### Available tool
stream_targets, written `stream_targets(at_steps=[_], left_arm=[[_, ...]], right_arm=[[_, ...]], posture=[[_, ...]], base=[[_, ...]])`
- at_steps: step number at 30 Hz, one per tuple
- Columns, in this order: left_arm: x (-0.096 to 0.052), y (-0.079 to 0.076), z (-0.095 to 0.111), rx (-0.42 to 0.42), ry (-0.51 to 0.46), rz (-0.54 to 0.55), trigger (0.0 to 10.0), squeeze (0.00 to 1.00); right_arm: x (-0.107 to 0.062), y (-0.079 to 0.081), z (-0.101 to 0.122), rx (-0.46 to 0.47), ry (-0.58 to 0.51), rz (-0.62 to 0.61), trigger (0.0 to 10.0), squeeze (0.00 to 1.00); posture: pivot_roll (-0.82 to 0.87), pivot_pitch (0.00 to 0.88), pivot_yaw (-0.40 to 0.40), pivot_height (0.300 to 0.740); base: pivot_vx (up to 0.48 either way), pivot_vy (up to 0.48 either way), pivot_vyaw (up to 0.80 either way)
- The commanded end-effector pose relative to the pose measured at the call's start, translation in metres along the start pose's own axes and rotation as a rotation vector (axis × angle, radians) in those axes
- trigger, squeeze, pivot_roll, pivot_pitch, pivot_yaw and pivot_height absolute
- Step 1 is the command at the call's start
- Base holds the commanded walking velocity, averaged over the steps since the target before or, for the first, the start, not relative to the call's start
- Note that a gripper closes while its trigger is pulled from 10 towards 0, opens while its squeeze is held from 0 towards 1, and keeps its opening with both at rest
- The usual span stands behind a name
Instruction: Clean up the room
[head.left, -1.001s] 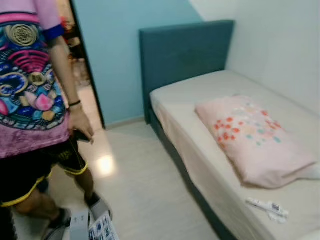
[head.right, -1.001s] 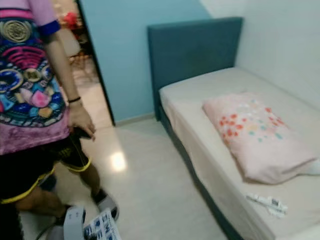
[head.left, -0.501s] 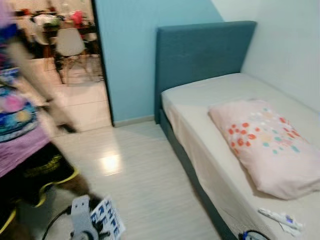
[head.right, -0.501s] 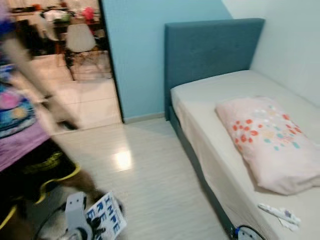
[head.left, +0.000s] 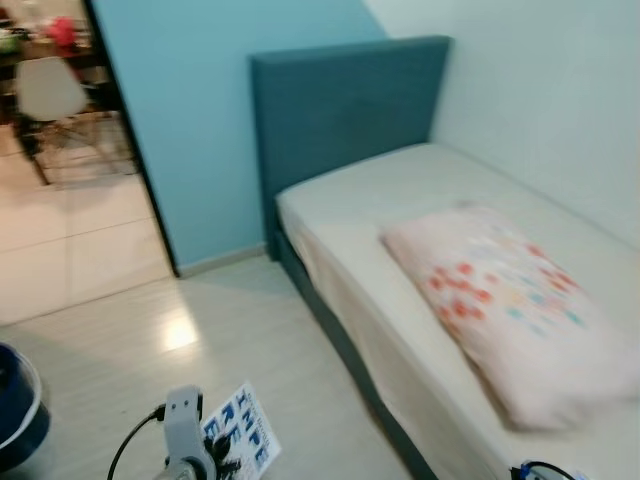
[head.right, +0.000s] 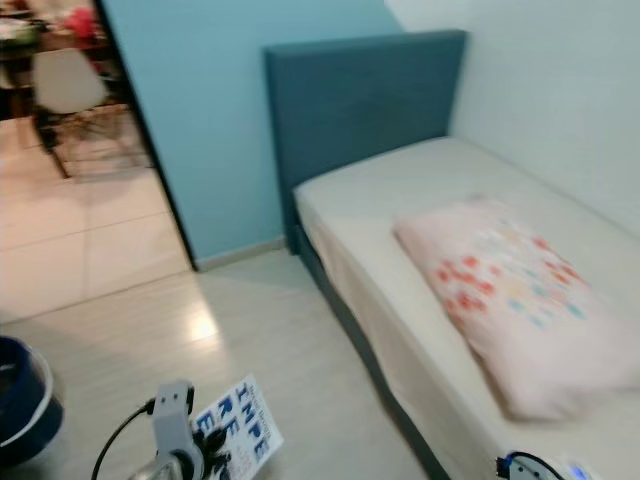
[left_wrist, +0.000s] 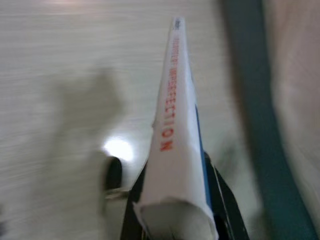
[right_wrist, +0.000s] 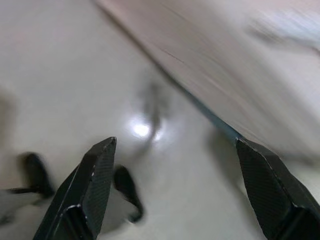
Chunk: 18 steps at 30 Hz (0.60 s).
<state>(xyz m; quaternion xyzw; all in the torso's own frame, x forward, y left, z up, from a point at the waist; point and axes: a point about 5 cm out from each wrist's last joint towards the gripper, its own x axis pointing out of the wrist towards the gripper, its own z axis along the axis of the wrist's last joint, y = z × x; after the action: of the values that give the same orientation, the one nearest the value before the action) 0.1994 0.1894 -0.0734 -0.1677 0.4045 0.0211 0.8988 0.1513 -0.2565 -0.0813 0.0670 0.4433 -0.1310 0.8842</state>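
My left gripper (left_wrist: 174, 215) is shut on a white paper carton (left_wrist: 176, 120) with red print on its edge and blue letters on its face. In the eye views the carton (head.left: 241, 438) is held low over the pale floor, left of the bed. My right gripper (right_wrist: 175, 145) is open with nothing between its fingers (right_wrist: 94, 186); it hangs above the floor beside the bed's edge. Part of the right arm (head.left: 540, 471) shows at the bottom right.
A single bed (head.left: 360, 195) with a teal headboard (head.left: 345, 105) runs along the right wall, and a pink flowered pillow (head.left: 500, 305) lies on it. A dark blue bucket (head.left: 15, 410) stands on the floor at far left. An open doorway behind it shows a white chair (head.left: 45, 92).
The camera has swung about, blurring the views. The person in the pink shirt has left the picture, and the blue bucket has come into view at left. The carton stays in my left gripper.
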Motion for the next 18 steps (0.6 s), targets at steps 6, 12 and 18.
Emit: stream_targets(at_steps=[6, 12, 18], left_arm=[[0.005, -0.011, 0.016, 0.004, -0.055, -0.042, 10.0, 0.0], [0.009, -0.026, 0.031, 0.02, -0.1, -0.12, 10.0, 0.0], [0.012, -0.036, 0.046, 0.024, -0.146, -0.171, 10.0, 0.0]], right_arm=[[0.003, 0.022, -0.003, -0.019, 0.0, 0.008, 10.0, 0.0], [0.007, 0.014, 0.033, -0.01, -0.087, 0.004, 10.0, 0.0], [0.009, 0.013, 0.058, -0.01, -0.172, 0.019, 10.0, 0.0]], posture=[[-0.02, 0.0, -0.012, 0.74], [-0.02, 0.0, -0.007, 0.74], [-0.02, 0.0, -0.01, 0.74]], base=[[0.48, 0.0, 0.0], [0.48, 0.0, 0.0], [0.48, 0.0, 0.0]])
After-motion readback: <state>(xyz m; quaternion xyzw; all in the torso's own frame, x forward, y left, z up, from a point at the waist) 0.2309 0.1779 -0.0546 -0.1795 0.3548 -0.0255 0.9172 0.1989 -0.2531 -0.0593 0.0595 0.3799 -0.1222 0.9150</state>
